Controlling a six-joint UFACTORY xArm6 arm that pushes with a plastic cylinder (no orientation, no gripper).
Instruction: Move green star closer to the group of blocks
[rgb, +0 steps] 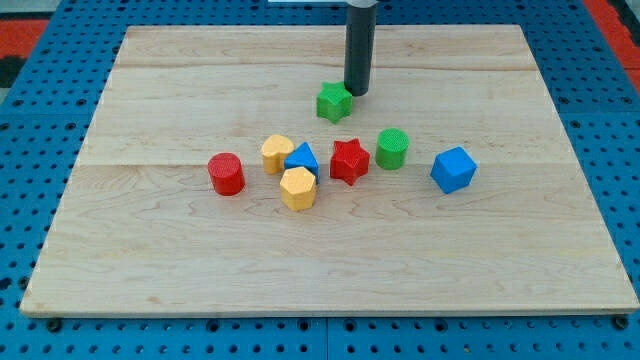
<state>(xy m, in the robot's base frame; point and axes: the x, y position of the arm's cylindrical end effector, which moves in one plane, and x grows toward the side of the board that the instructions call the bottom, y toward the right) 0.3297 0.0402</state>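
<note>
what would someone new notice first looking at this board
Probably the dark rod coming down from the view's top, my tip resting just to the upper right of the green star. Below it, a bright cluster sits mid-board: red star, green cylinder, two yellow blocks around a blue triangular one, with a red cylinder left and a blue cube right.

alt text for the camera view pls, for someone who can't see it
My tip sits just right of and behind the green star on a wooden board. The other blocks cluster below it, toward the view's bottom.
</note>
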